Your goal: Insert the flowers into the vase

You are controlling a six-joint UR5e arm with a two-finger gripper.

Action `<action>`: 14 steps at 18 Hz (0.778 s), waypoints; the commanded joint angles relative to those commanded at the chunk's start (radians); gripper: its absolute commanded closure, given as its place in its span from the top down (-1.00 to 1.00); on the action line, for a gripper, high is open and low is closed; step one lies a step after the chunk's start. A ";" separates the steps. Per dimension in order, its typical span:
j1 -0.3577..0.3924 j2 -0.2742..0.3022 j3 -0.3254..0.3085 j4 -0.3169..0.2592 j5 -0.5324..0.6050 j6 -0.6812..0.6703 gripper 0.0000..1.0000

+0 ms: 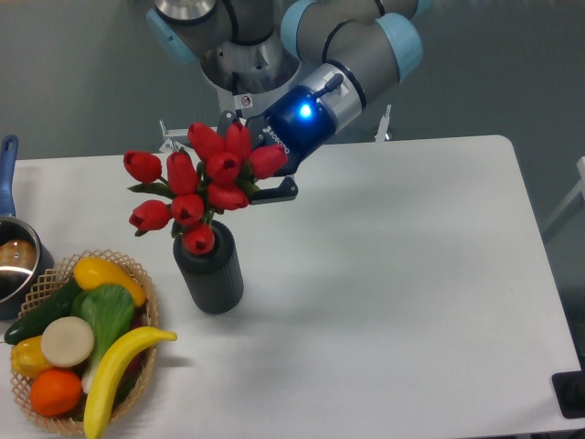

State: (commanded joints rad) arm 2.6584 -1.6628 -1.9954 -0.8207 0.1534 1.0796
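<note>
1. The vase point(209, 273) stands on the table point(411, 274), left of its middle.
2. The flowers point(198, 187) hang directly above the vase, the lowest bud at its mouth.
3. The gripper point(272, 186) is just right of the flowers, on the far side of the vase.
4. The basket point(144, 352) sits at the near left corner, left of the vase.
5. The pot point(15, 265) lies at the left edge, beyond the basket.

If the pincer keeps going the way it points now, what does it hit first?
It points down-left. The pincer is mostly hidden behind the flowers it seems to hold, so those lead; its line looks to pass above the vase mouth, though depth is unclear.
</note>
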 joint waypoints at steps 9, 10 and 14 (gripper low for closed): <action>-0.003 -0.015 -0.120 0.000 0.009 0.146 1.00; -0.003 -0.015 -0.120 0.002 0.014 0.146 1.00; 0.002 -0.005 -0.129 0.002 0.113 0.148 1.00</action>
State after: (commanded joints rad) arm 2.6599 -1.6675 -2.1245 -0.8191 0.2666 1.2272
